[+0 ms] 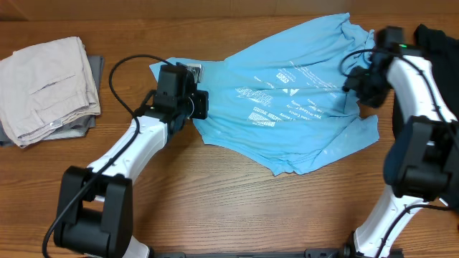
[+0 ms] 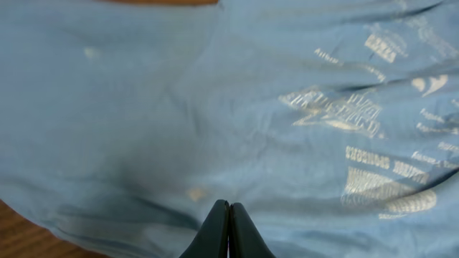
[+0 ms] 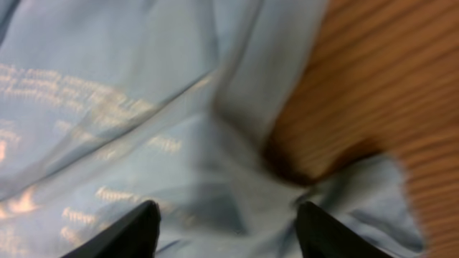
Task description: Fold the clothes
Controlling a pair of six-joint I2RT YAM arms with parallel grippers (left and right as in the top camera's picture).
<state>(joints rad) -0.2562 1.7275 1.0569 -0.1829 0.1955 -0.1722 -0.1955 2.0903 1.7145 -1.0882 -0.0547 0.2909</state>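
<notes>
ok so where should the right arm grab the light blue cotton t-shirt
Probably the loose flap at the right edge of the light blue cotton T-shirt, where it lies over the wooden table. Come from above on the right side, jaws astride the edge: the cloth is flat and thin, so only an edge gives them something to pinch.

**Other things on the table**

The table (image 1: 237,208) is brown wood with thin lines running across it. At the far left lies a pile of folded tan trousers (image 1: 46,82). They sit on top of a grey cloth (image 1: 80,127) that peeks out along the bottom and the right side. In the top right corner is something dark and black (image 1: 439,37). It is partly cut off.
</notes>
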